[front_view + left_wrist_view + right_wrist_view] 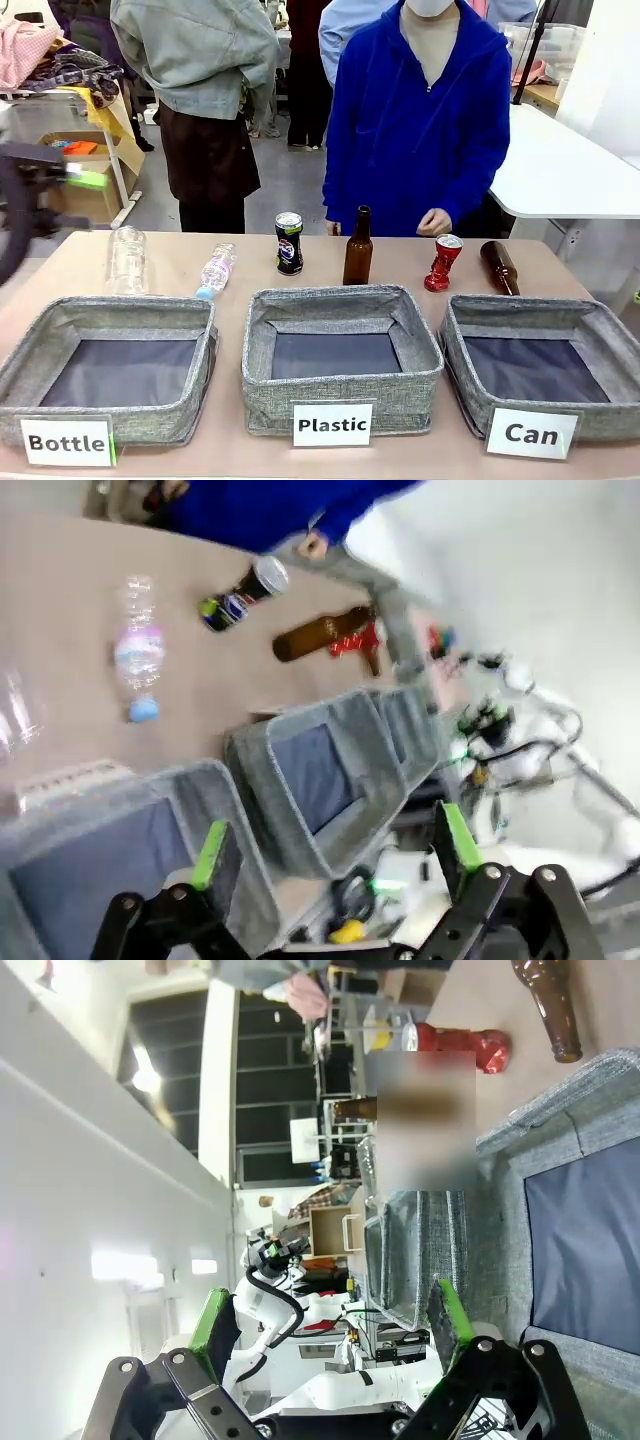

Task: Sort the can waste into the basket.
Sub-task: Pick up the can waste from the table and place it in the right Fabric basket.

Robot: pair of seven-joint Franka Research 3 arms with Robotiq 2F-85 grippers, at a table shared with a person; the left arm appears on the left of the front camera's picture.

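Note:
Two cans stand on the far half of the table: a black can [289,243] with a blue-white logo and a red can [443,263] with a pinched waist. The grey basket [530,311] labelled "Can" sits at the near right, with nothing in it. My left gripper [78,176] hovers blurred at the far left, above the table. In the left wrist view my left gripper [332,845] is open and holds nothing, with the black can [240,595] and red can [355,640] far ahead. My right gripper [332,1322] is open too, beside the basket [545,1120], far from the red can [460,1042].
Baskets labelled "Bottle" [110,310] and "Plastic" [340,297] fill the near left and middle. One brown bottle [358,247] stands between the cans and another [500,266] lies at the right. Two clear plastic bottles [128,260] sit at the left. A person in blue stands behind the table.

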